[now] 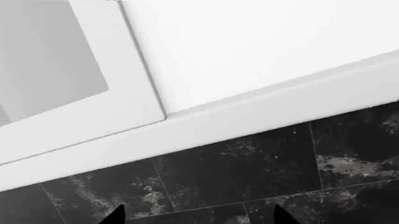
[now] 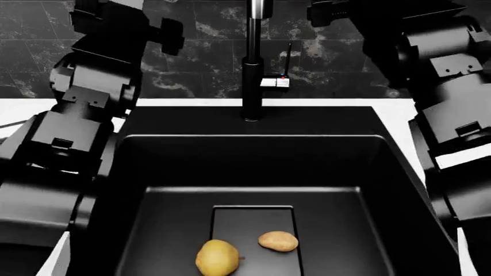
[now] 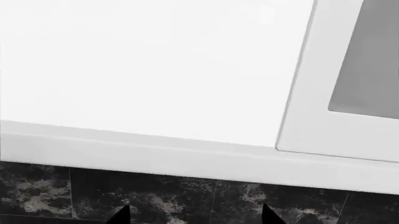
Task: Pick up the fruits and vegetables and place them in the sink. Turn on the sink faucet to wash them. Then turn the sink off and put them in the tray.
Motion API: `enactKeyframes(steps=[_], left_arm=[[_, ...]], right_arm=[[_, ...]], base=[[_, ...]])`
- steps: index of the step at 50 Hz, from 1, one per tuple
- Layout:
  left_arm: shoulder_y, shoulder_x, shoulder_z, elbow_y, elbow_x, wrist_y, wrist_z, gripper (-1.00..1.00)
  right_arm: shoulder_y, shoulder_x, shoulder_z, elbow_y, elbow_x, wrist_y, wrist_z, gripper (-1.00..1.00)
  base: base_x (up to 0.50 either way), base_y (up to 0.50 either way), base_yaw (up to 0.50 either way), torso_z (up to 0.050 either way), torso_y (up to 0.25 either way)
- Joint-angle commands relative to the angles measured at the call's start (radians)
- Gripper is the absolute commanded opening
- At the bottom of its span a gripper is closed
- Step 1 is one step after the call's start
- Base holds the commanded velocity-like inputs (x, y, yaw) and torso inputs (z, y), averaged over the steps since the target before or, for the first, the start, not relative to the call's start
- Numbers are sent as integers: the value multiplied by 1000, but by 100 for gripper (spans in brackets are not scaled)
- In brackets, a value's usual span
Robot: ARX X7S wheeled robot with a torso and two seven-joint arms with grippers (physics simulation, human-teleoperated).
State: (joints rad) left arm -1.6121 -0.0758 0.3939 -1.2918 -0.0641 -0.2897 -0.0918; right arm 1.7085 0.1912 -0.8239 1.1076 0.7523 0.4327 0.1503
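In the head view, the yellow fruit (image 2: 217,258) and the smaller potato (image 2: 277,241) lie side by side, just apart, on the drain plate (image 2: 253,221) at the lower middle of the frame, on the floor of the black sink (image 2: 253,167). The faucet (image 2: 254,63) rises at top centre, its silver lever (image 2: 276,83) pointing right. Both arms (image 2: 77,132) reach up out of frame (grippers unseen there). Each wrist view shows two dark tips spread apart, left jaws (image 1: 196,217) and right jaws (image 3: 194,215) released, empty, facing white cabinets (image 1: 262,51) and dark tile (image 1: 249,172).
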Motion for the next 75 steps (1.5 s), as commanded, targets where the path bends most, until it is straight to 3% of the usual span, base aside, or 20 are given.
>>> enactKeyframes(steps=[1,12,26,35,50,61,75], left_arm=[[-15,18,-186,-17,15,-75,-60,100],[-57,52,-321,-17,39,-119,-109,100],[-60,65,-346,-17,59,-129,-144,100],[-52,67,-332,-17,56,-128,-130,100],[-48,67,-343,-17,52,-102,-121,100],[-40,69,-351,-17,51,-89,-116,100],[-33,69,-346,-17,52,-82,-84,100]], right_arm=[[6,-112,234,201,-223,-95,-58,100],[-47,-148,603,201,-546,-89,-79,100],[-83,-186,774,201,-696,-100,-112,100],[-80,-190,704,201,-603,-130,-116,100],[-108,-190,700,201,-587,-125,-102,100],[-111,-191,492,201,-378,-161,-113,100],[-139,-191,454,201,-344,-156,-82,100]], base=[[0,0,0,0,0],[0,0,0,0,0],[0,0,0,0,0],[0,0,0,0,0],[0,0,0,0,0],[0,0,0,0,0],[0,0,0,0,0]])
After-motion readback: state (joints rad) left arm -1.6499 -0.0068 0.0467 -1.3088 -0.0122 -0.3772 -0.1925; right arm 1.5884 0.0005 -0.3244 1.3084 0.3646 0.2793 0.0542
